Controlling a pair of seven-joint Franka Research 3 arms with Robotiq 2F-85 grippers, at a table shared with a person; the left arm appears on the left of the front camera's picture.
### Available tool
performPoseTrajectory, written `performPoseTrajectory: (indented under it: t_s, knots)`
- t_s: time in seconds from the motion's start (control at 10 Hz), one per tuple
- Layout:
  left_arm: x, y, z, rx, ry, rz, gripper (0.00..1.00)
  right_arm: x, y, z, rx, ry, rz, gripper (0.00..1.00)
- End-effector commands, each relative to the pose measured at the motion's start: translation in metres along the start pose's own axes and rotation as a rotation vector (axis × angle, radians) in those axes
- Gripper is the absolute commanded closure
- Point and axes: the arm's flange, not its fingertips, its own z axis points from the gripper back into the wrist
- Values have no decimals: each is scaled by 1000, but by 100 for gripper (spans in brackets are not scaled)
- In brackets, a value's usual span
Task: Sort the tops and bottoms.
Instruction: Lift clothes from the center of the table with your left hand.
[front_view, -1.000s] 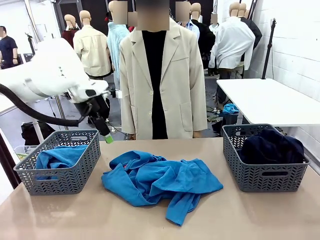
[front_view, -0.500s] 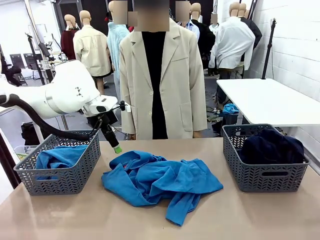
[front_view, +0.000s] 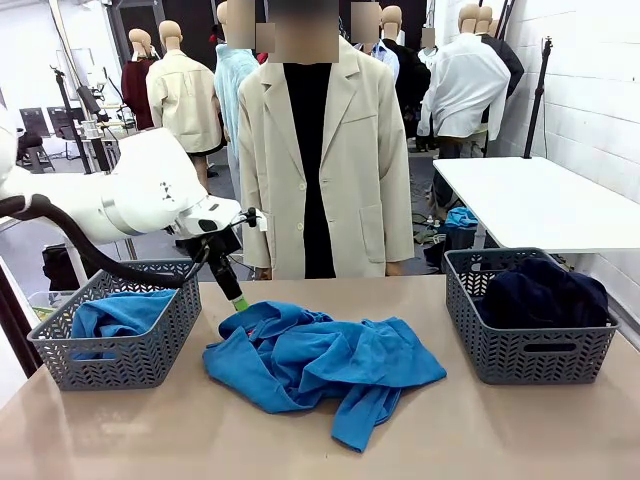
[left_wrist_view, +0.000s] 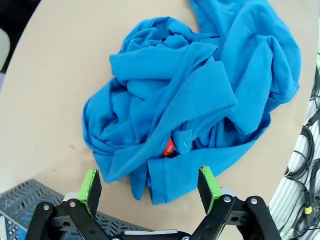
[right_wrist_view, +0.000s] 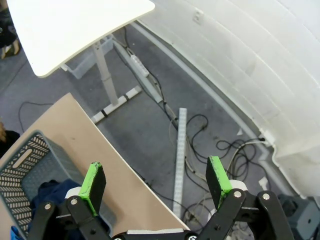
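Two baskets (front_view: 120, 352) (front_view: 530, 355) on beige tabletop (front_view: 150, 430), blue tops (front_view: 320, 365) heaped between, brick wall (front_view: 600, 100), left and right jaws apart

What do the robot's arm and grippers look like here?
The left arm is smooth, rounded white casing with a thick black cable running along it. The left gripper and right gripper are alike: black jointed two-finger frames with visible screws, tipped by bright green pads.

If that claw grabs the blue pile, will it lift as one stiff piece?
Probably not: the blue pile lies in soft crumpled folds, so it should droop. Its loose sleeve may trail and drag. Being thin knit, it's likely light.
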Motion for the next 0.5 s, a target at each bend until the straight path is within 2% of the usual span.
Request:
performPoseTrajectory:
  t_s: [0.0, 0.2, 0.4]
  knots:
    - [4, 12, -12, 16, -36, -104, 0, -2, 0, -1, -4, 3, 9, 0]
    - [6, 12, -17, -10, -93, -161, 0, -2, 0, -1, -4, 3, 9, 0]
    - [5, 11, -31, -63, -104, -190, 0, -2, 0, -1, -4, 3, 9, 0]
